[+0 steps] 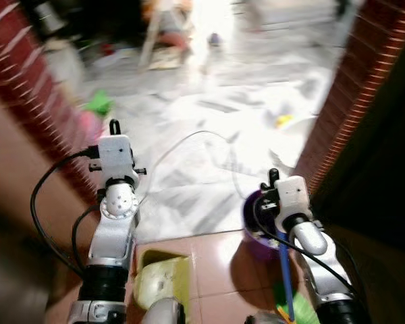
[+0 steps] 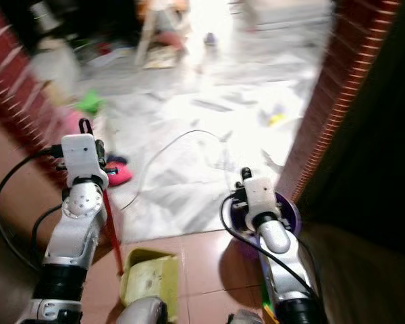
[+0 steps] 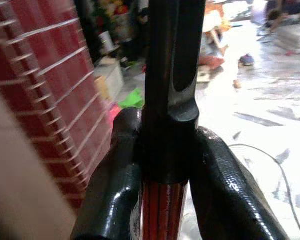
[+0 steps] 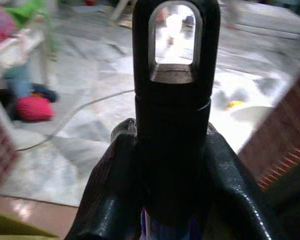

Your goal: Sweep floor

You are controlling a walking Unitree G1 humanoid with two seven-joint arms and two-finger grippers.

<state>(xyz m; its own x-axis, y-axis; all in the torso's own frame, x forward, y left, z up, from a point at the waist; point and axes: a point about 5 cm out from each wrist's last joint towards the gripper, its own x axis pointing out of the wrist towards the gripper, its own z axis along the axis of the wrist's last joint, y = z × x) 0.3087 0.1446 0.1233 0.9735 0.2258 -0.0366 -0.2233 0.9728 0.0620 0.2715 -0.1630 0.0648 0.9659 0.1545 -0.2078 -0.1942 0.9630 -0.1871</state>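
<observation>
My left gripper (image 3: 165, 172) is shut on the black end cap of a red dustpan handle (image 2: 109, 226). The handle runs down to a yellow-green dustpan (image 1: 160, 275) on the pink tiles by my feet. My right gripper (image 4: 172, 170) is shut on the black, eyeleted top of a blue broom handle (image 1: 284, 273). Green bristles (image 1: 291, 314) show at the bottom edge. Both arms are raised in front of me, left arm (image 1: 117, 202) and right arm (image 1: 304, 229).
Brick walls stand close on the left (image 1: 17, 61) and right (image 1: 354, 88), framing a doorway onto white marble floor (image 1: 209, 135). A white cable (image 1: 182, 145), a red slipper (image 2: 118, 174), a green scrap (image 1: 98, 102) and a yellow bit (image 1: 283, 121) lie there. A purple bucket (image 1: 255, 233) sits beside my right arm.
</observation>
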